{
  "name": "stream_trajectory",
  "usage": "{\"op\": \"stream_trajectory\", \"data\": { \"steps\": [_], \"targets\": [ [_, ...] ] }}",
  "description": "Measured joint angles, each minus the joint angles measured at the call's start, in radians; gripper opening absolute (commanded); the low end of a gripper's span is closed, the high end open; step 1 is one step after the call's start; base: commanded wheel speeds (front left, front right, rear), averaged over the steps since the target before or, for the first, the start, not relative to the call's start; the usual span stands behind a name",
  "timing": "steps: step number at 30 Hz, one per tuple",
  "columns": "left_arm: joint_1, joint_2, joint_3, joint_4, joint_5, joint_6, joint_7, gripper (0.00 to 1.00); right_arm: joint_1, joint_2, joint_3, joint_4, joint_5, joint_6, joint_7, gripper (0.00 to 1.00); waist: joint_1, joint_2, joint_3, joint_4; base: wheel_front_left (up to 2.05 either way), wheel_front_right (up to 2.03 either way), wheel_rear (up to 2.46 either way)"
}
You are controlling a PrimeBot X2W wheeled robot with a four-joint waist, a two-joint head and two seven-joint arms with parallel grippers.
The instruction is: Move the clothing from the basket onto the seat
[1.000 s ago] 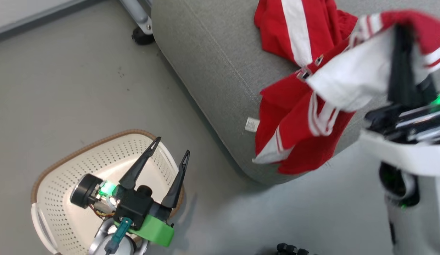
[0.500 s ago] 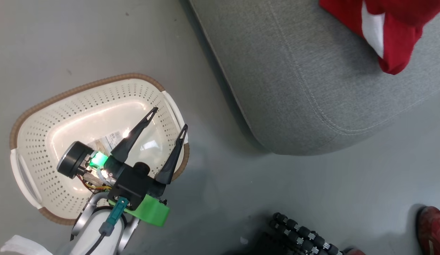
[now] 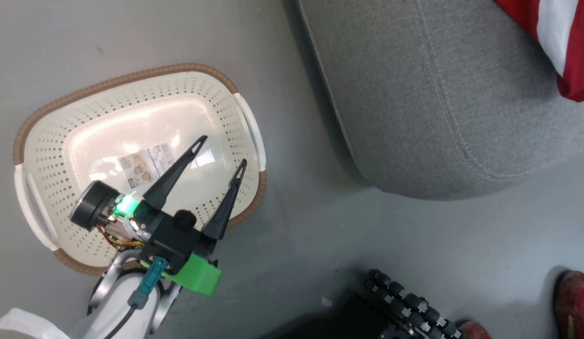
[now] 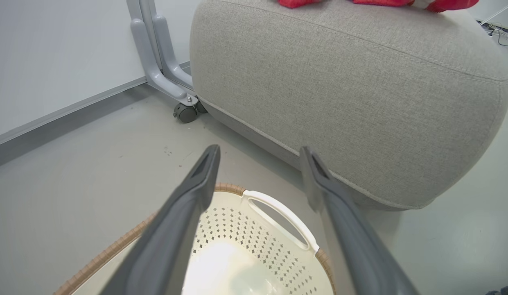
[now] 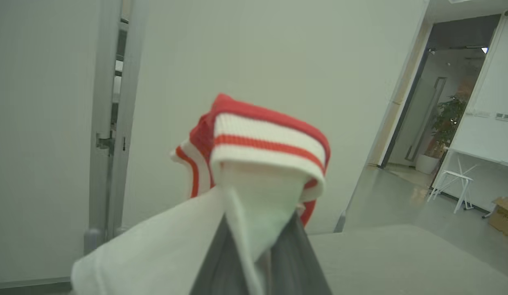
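The cream basket (image 3: 47, 122) with its brown rim stands on the floor at the left, holding no clothing, a paper label on its bottom. My left gripper (image 3: 221, 150) hovers open over its right side, nothing between the fingers; the left wrist view shows the basket (image 4: 274, 213) handle below the spread fingers. The grey seat (image 3: 428, 99) lies to the right, its side (image 4: 360, 102) facing the left wrist camera. Red and white clothing (image 3: 562, 44) lies at the seat's far right edge. In the right wrist view my right gripper (image 5: 266, 241) is shut on a red and white garment (image 5: 262, 143) held above the seat (image 5: 401, 258).
A grey frame leg on a castor (image 4: 184, 111) stands by the seat's far corner, against a white wall. A dark ribbed cable chain (image 3: 404, 303) and a person's red shoe (image 3: 574, 301) lie at the bottom right of the floor.
The head camera has swung down and left, so my right arm and its garment left that view. The left gripper stays open over the basket.
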Motion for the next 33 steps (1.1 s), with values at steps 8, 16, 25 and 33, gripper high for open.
{"op": "stream_trajectory", "data": {
  "steps": [8,16,25,33],
  "targets": [
    [0.017,0.018,-0.001,-0.004,-0.020,0.001,0.027,1.00,0.207,0.106,-0.082,0.156,-0.002,0.000,0.000,0.05,-0.0001,0.0000,-0.037,-0.019,0.00,0.00,0.00],
    [0.036,-0.005,-0.007,0.028,-0.053,0.018,0.007,1.00,0.401,0.181,-0.164,0.069,0.007,0.000,0.000,1.00,-0.0002,0.0000,-0.106,-0.028,0.00,0.00,0.00],
    [0.079,-0.137,0.027,0.168,-0.153,0.080,-0.053,1.00,0.726,0.268,-0.149,-0.040,-0.067,0.000,0.000,1.00,-0.0002,0.0000,-0.244,-0.004,0.00,0.00,0.00],
    [0.160,-0.240,0.134,0.157,-0.259,0.069,-0.059,1.00,0.901,0.318,0.074,-0.093,-0.079,0.000,0.000,1.00,-0.0002,0.0000,-0.393,0.064,0.00,0.00,0.00]
  ]
}}
